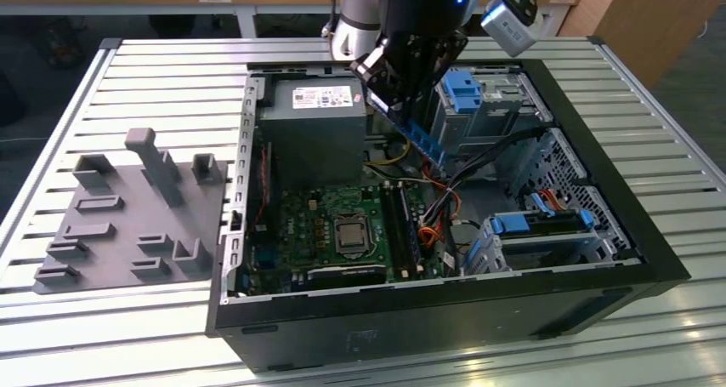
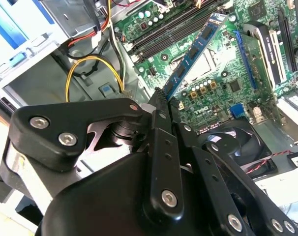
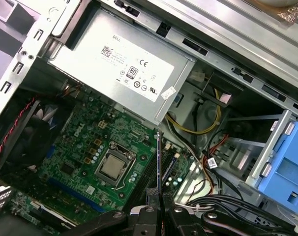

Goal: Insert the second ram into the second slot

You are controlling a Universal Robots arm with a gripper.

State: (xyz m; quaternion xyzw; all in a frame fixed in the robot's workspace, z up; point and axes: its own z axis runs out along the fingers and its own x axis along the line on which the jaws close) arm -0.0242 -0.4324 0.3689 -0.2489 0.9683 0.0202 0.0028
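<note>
Slatted table carries the open computer case. The gripper pinches the middle of the second ram, whose long axis projects from the jaws toward the memory slots.

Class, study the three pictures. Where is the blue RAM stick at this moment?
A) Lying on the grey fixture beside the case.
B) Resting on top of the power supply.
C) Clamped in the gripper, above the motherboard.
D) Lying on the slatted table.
C: the second ram sticks out from the shut gripper, held in the air over the motherboard.
</note>
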